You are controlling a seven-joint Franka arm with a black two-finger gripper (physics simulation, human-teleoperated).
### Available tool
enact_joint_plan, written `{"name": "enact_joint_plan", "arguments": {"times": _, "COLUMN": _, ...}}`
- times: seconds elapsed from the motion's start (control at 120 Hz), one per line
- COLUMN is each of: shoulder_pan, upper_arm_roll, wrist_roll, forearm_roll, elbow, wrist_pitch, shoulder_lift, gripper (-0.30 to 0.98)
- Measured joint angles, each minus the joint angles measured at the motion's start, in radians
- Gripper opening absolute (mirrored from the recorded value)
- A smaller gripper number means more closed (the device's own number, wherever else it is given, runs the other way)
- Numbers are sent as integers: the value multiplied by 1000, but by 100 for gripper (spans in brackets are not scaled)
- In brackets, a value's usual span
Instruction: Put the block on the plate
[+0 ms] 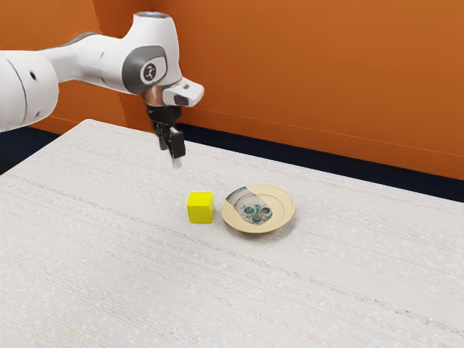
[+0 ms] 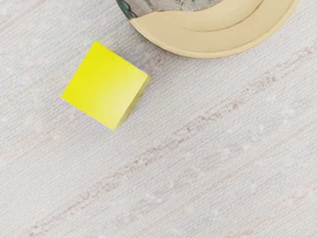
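Near the exterior view's centre we saw the yellow block [image 1: 200, 208] on the tabletop [image 1: 109, 254], just beside the plate [image 1: 280, 209], which the wrist view's edge cut off; at upper left hung our claw [image 1: 175, 158], its opening impossible to tell

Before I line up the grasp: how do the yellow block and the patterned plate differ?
The solid yellow cube-shaped block is plain; the round cream plate carries a grey-and-green pattern. The block is flat-topped, while the plate is a shallow dish with a raised rim. The plate is clearly wider than the block. Both rest on the table.
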Motion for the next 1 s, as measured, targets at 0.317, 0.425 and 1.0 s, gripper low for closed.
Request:
{"name": "enact_joint_plan", "arguments": {"times": 0.317, "shoulder_pan": 0, "upper_arm_roll": 0, "wrist_roll": 295, "forearm_roll": -1, "elbow": 1, "wrist_pitch": 165, "shoulder_lift": 140, "gripper": 69}}
{"name": "enact_joint_plan", "arguments": {"times": 0.425, "shoulder_pan": 1, "upper_arm_roll": 0, "wrist_roll": 366, "forearm_roll": -2, "elbow": 29, "wrist_pitch": 186, "shoulder_lift": 196, "gripper": 69}}
{"name": "enact_joint_plan", "arguments": {"times": 1.0, "shoulder_pan": 37, "upper_arm_roll": 0, "wrist_roll": 613, "forearm_roll": -96, "elbow": 213, "wrist_pitch": 265, "shoulder_lift": 443, "gripper": 69}}
